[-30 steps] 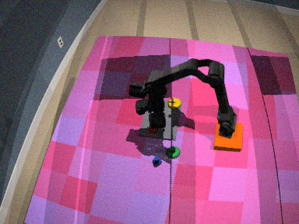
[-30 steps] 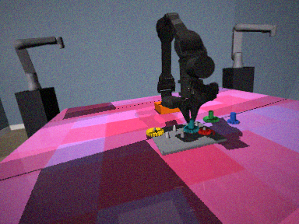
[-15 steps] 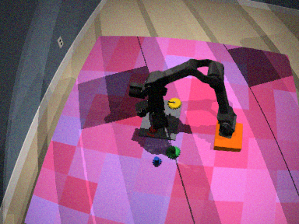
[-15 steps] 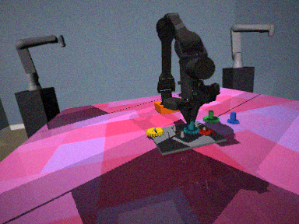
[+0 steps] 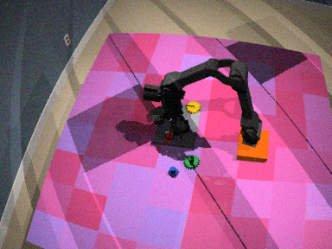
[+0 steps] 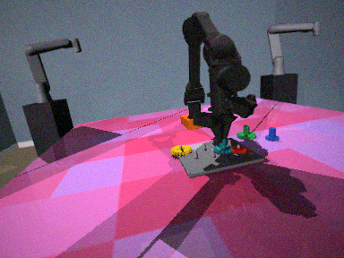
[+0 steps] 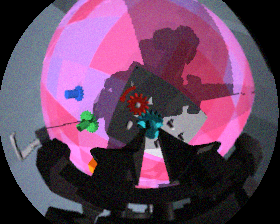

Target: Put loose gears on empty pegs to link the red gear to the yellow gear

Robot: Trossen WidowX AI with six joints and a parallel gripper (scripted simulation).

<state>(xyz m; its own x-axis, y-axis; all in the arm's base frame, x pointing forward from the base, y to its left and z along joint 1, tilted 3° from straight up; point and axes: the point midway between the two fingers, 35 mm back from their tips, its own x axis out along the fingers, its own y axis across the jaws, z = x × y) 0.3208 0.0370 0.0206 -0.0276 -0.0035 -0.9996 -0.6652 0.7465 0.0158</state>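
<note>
Seating teal gear [image 6: 222, 149] [image 7: 150, 123] next, prob.; jaws [image 6: 220, 142] nearly closed, gripping it, red gear [image 5: 167, 135] [image 6: 240, 150] [image 7: 138, 104] at 11 o'clock in wrist view (align w/ peg first).

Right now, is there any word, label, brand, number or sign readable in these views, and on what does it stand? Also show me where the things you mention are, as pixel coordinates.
No words, labels, brands or numbers can be read.
One sign, no text: a red curved arrow [image 7: 128, 93] on the grey board [image 7: 120, 117], beside the red gear [image 7: 138, 104].
</note>
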